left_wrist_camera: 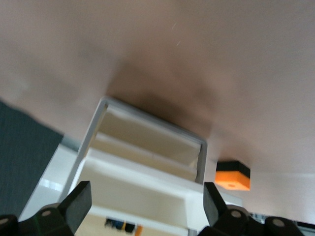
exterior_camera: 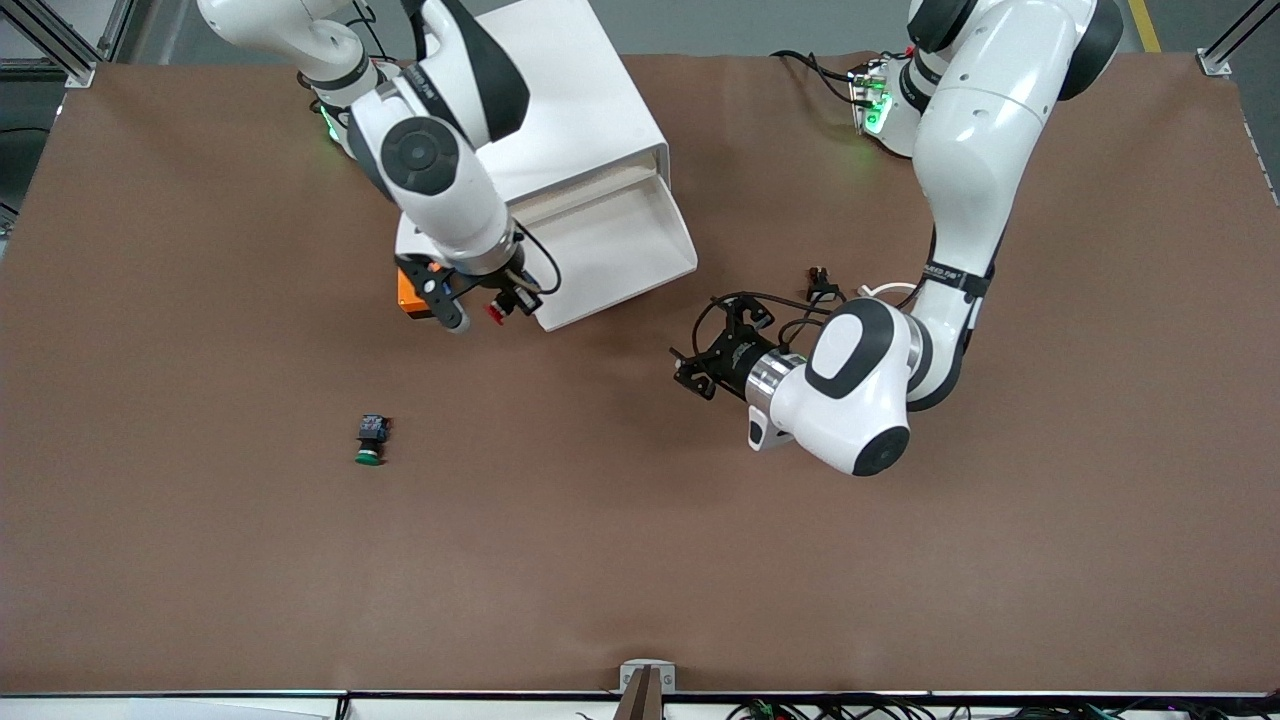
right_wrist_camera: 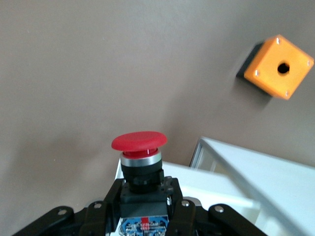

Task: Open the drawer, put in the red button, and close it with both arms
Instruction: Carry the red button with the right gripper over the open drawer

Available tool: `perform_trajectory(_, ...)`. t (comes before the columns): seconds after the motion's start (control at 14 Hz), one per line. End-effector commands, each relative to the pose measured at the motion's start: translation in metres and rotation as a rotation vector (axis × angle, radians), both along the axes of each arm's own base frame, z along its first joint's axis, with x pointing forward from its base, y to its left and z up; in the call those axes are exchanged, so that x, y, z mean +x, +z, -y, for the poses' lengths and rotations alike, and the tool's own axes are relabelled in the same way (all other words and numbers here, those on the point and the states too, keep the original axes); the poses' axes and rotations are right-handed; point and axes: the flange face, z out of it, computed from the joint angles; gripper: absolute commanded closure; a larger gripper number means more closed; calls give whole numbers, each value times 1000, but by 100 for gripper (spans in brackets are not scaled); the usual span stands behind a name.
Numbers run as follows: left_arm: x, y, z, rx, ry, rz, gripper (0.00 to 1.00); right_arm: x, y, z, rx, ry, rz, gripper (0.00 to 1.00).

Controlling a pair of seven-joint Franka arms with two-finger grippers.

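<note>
A: Where was the red button (right_wrist_camera: 139, 141)?

B: Clamped by its body in the right gripper (exterior_camera: 497, 305), up beside the pulled-out drawer (exterior_camera: 610, 245) (near its corner), long axis along the fingers, cap pointing away from the wrist.

A: And the left gripper (exterior_camera: 700, 370)?

B: Spread wide, empty, over the tabletop (exterior_camera: 900, 560), facing the drawer.

A green-capped button (exterior_camera: 370, 441) lies on the brown table (exterior_camera: 900, 560); orange box (exterior_camera: 410, 292) beside the cabinet (exterior_camera: 570, 120).

Open drawer (exterior_camera: 615, 240) unobstructed from above, orange box (exterior_camera: 410, 295) just beside cabinet (exterior_camera: 570, 110), bare table (exterior_camera: 700, 560) elsewhere but for a green-capped button
</note>
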Motion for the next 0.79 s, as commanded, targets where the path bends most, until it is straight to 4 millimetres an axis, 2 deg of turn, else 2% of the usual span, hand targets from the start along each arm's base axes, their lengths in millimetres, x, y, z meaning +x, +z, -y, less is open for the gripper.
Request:
perform_trajectory(0.0, 2, 20, 3, 44, -64, 163, 0, -25, 2, -25, 5, -96, 2, 100)
perform_trajectory(0.07, 4, 26, 2, 69, -82, 215, 0, -34, 1, -36, 3, -114, 5, 100)
perform_trajectory(0.21, 1, 41, 14, 130, -138, 339, 0, -45, 0, -52, 13, -167, 18, 100)
perform_trajectory(0.5, 0, 42, 29, 182, -232, 485, 0, -66, -12, -83, 30, -227, 40, 100)
perform_trajectory(0.71, 2, 42, 30, 222, -267, 541, 0, -73, -22, -92, 24, -265, 42, 100)
